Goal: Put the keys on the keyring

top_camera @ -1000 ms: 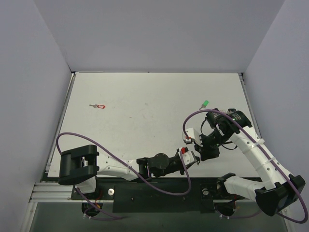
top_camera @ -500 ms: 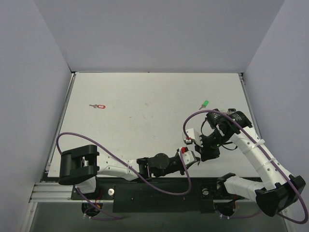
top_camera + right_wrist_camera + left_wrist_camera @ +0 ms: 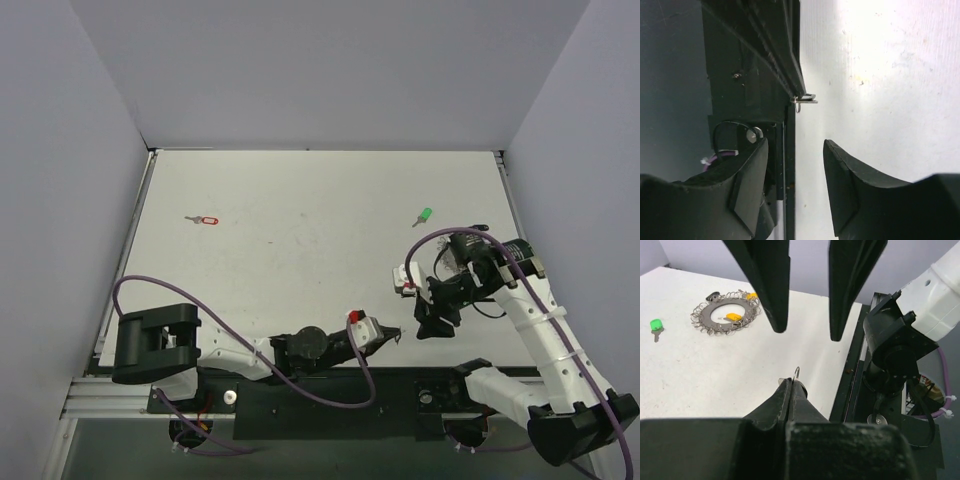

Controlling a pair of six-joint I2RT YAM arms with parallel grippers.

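**White tabletop, two arms low at its near edge**

Grey walls close in a white tabletop on three sides. The left arm lies low along the near edge, and its left hand is pressed shut. A silver loop sticks up from between the fingertips. It is too small to tell whether it belongs to a key. In the right wrist view the same loop shows at the rim of the tabletop, next to the black rail.

The right hand hangs just beyond the left hand's tip and points down at it. Its two dark fingers stand moderately apart with nothing between them, and they do not touch the loop.

The keyring lies flat on the tabletop, farther out on the right side. It is a grey band fringed all round with small wire rings. A yellow key head sits inside its opening, and a second yellow bit shows at its far rim. From above the right arm covers this spot, so only part of the keyring's edge can be made out there.

The green key lies loose near the keyring, on the side away from the arms. The red key lies alone, well apart on the left half. Neither hand touches these keys.
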